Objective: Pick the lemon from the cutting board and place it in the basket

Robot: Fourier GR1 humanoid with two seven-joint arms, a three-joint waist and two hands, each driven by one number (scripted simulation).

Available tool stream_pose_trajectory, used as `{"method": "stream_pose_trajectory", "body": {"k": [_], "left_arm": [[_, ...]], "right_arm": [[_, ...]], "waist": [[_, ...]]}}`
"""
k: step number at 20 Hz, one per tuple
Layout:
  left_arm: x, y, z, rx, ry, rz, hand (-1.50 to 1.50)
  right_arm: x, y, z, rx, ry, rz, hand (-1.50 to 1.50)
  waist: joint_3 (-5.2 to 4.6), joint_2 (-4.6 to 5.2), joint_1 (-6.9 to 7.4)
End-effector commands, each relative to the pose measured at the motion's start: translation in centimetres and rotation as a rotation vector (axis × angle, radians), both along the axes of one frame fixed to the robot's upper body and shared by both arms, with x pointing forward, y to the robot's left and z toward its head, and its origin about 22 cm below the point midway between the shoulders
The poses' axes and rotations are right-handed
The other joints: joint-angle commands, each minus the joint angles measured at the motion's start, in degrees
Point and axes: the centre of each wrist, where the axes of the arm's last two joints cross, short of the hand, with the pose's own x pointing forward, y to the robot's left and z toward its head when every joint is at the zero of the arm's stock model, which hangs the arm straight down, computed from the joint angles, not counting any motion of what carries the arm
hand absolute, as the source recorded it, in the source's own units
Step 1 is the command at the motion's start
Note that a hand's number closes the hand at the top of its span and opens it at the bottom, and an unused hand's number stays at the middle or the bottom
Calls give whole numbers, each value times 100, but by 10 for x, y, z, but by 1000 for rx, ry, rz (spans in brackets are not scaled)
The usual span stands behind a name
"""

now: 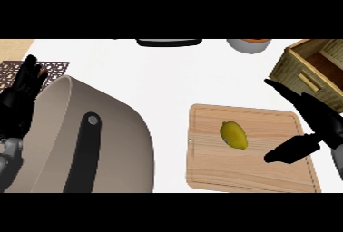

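On the cutting board (251, 154), a lemon (233, 134); nearby, a wicker basket (298, 72).

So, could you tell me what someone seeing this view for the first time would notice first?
Most likely the bright yellow lemon, lying alone near the middle of the wooden cutting board at lower centre. Next, the big beige basket with its black handle fills the lower left. The open right hand hovers over the board's right edge, just below the wicker basket at upper right, while the left hand rests at the left edge.

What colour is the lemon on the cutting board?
Yellow. The lemon shows best in the head view.
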Motion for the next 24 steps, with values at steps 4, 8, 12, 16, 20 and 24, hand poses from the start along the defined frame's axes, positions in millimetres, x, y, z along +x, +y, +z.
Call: {"method": "stream_pose_trajectory", "body": {"k": [4,8,12,16,20,24], "left_arm": [[-2,-27,-28,-103,103,-25,0],[-5,-27,-33,-91,109,-18,0],[-7,-12,-36,-96,104,-33,0],[0,-19,-35,-120,116,-37,0],[-11,-25,-37,-107,103,-41,0],[3,-24,-46,-106,101,-28,0]], "right_arm": [[-19,10,-42,34,-52,16,-150],[-33,7,-57,25,-77,15,-150],[-14,8,-70,10,-89,1,-150],[-16,19,-70,49,-122,4,-150],[-10,31,-69,43,-106,-5,-150],[-24,25,-94,40,-109,14,-150]], "waist": [[-138,66,-27],[-139,56,-55],[-142,80,65],[-145,82,21],[-144,70,99],[-146,100,-25]]}}
